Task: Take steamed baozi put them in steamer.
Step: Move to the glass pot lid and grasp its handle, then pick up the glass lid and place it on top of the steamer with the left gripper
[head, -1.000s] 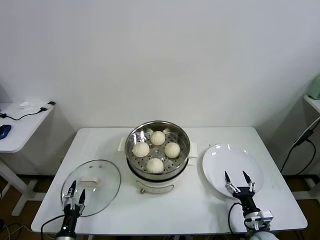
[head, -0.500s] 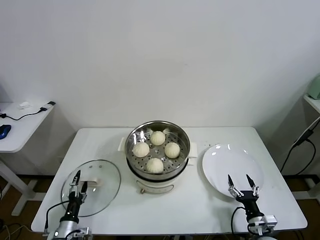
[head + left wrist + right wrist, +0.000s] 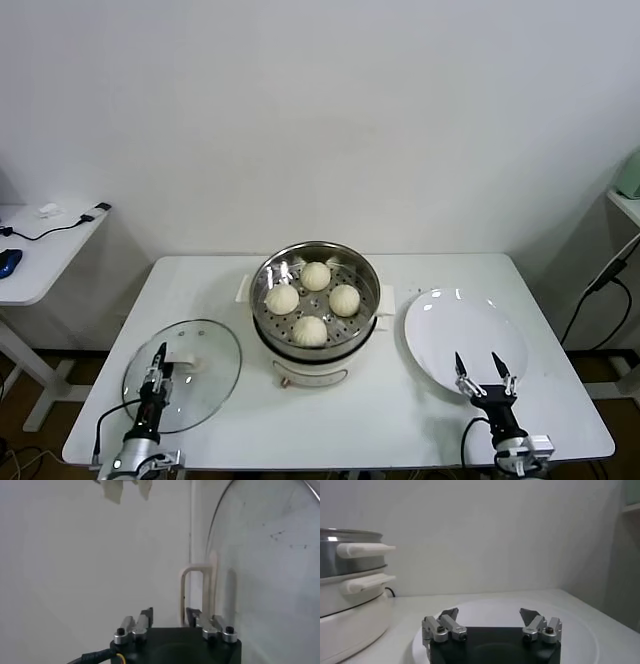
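1. Inside the steamer (image 3: 316,300), at the middle of the white table (image 3: 400,420), all four steamed baozi (image 3: 310,329) sit on the perforated tray, spaced apart in a diamond.
2. Right of the steamer, the white plate (image 3: 440,335) holds nothing, so the loading looks finished.
3. Left of the steamer, the glass lid (image 3: 205,385) lies flat on the table; judging by that, covering the pot may be all that is left, though the task does not ask for it.
4. Left gripper (image 3: 157,361) hangs by the lid's handle, fingers narrowed and holding nothing.
5. Right gripper (image 3: 483,366) hovers at the plate's near rim, fingers spread wide, empty.
6. Behind the steamer stands a plain white wall; a side desk (image 3: 30,270) with cables lies far left of it.
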Tool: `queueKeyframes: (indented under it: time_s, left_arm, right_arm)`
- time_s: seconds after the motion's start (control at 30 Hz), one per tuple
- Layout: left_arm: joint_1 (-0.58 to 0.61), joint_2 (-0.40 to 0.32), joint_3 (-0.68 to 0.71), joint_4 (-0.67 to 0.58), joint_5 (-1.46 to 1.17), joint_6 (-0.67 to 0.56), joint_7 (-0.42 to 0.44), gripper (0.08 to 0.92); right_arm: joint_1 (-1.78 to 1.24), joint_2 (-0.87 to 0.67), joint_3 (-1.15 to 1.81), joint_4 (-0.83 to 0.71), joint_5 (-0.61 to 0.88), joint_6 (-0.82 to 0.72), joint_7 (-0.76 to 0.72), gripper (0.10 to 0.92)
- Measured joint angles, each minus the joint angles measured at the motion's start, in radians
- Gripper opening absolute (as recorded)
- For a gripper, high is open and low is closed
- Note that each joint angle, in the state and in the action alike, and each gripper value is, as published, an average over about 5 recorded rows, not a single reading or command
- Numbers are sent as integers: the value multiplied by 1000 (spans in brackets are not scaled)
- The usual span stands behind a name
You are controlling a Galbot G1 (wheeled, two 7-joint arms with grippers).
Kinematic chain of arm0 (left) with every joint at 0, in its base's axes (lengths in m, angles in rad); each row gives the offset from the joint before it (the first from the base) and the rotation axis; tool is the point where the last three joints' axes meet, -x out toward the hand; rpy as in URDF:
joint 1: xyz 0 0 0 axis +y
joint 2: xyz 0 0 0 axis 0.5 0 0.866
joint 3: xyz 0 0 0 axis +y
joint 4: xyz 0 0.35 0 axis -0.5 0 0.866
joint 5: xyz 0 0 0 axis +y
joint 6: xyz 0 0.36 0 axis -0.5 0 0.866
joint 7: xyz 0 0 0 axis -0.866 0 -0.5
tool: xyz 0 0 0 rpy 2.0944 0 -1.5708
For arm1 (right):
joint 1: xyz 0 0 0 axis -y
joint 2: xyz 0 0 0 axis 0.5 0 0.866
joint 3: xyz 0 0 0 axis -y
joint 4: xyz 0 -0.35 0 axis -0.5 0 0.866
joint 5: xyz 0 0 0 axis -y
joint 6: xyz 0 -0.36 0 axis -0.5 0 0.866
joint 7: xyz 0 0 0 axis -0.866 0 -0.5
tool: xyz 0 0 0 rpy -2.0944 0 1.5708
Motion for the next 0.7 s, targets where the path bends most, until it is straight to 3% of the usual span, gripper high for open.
queueKeyframes:
  time_s: [0.37, 0.7]
  left_arm:
    - [5, -22, -4, -18, -15, 19, 6, 174]
    - [61, 10, -37, -170, -97, 53, 78, 138]
  right_arm:
    - [-14, 10, 3, 17, -11, -1, -5, 823]
    - [-19, 9, 10, 29, -21, -7, -2, 823]
